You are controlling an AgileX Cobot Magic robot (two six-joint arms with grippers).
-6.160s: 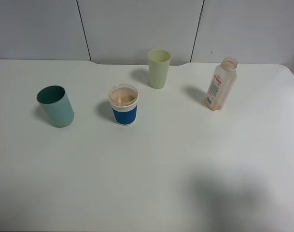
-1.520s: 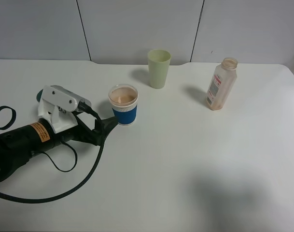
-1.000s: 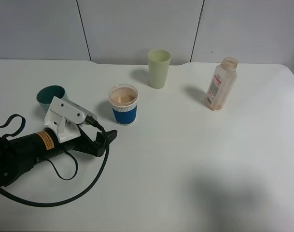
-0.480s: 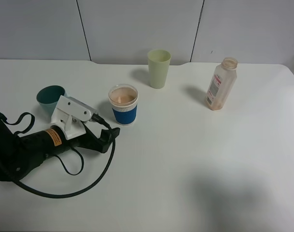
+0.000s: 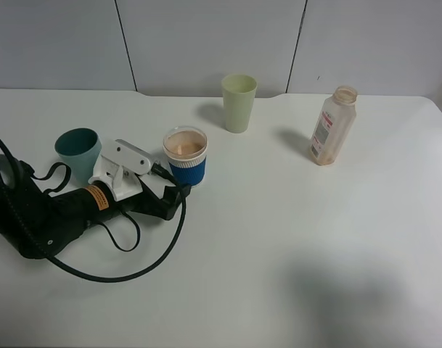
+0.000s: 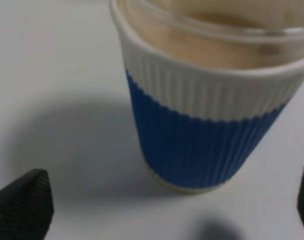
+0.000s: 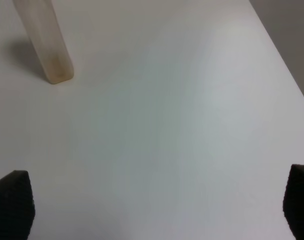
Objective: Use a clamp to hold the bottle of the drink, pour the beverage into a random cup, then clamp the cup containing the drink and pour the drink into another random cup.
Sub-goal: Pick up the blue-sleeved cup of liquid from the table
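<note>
Right fingers [image 7: 12, 202] spread wide, holding nothing, over the desk [image 7: 166, 125]. Left fingers [image 6: 24, 202] spread wide, holding nothing. Between their tips, centre-left, we see the blue-banded cup [image 5: 186, 156] of tan drink [image 5: 185, 143], touching neither. Bottle [image 5: 332, 125] upper right. Green tumbler [image 5: 239, 103] top centre.

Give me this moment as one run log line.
stage: pre-grasp | left claw: open, facing blue-banded cup, no grip | right claw: open, holding nothing | drink: in cup | bottle: upright
</note>
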